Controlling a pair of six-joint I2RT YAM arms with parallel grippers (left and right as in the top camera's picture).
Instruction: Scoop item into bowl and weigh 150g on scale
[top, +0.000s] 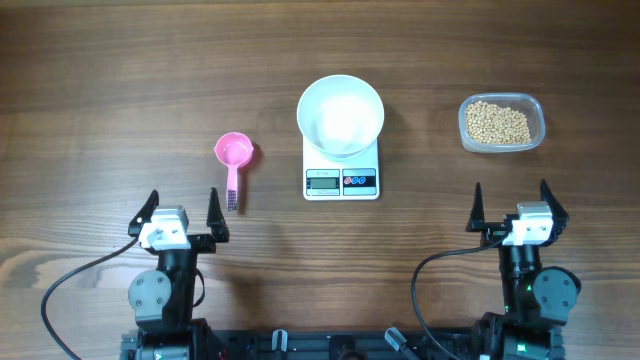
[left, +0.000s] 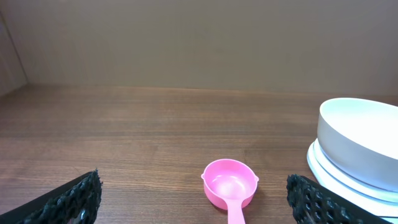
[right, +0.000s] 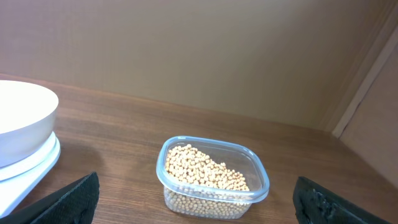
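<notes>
White bowl (top: 340, 115) sits on scale (top: 341, 181); clear container (top: 538, 120) holds tan beans (top: 498, 123).

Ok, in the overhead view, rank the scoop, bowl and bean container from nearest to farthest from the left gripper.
From the left gripper:
1. Scoop, just ahead of it, slightly right.
2. Bowl, on the scale at table centre.
3. Bean container, far right.

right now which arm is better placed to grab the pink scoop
Left. The pink scoop lies just ahead of the open left gripper, handle toward it; the right gripper sits beyond the scale, by the beans.
</notes>
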